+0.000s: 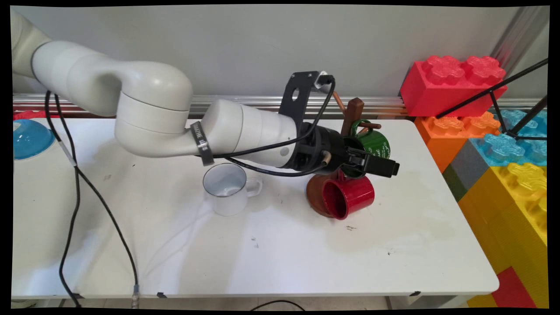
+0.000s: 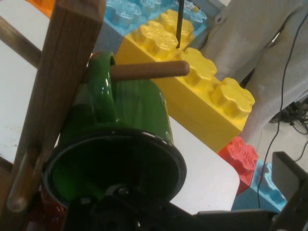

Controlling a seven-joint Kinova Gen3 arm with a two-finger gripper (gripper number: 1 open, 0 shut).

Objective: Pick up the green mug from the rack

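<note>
Gripper (image 1: 379, 166) is sitting at the green mug's (image 1: 372, 144) rim, fingers open, not gripping it. Mug is hanging by its handle on the wooden mug tree's (image 1: 352, 114) peg, above the red mug (image 1: 348, 196); any motion is best running along that peg.

Three mugs: one green (image 1: 375, 144), one red (image 1: 350, 197), one white (image 1: 227, 188). One wooden mug stand (image 1: 353, 114). One blue bowl (image 1: 28, 138). One bench (image 1: 262, 253). Several big toy bricks (image 1: 450, 85), count unclear.

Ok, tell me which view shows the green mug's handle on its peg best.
The hand view: the green mug fills it, its handle looped over the wooden peg. In the main view the gripper hides much of the mug.
</note>
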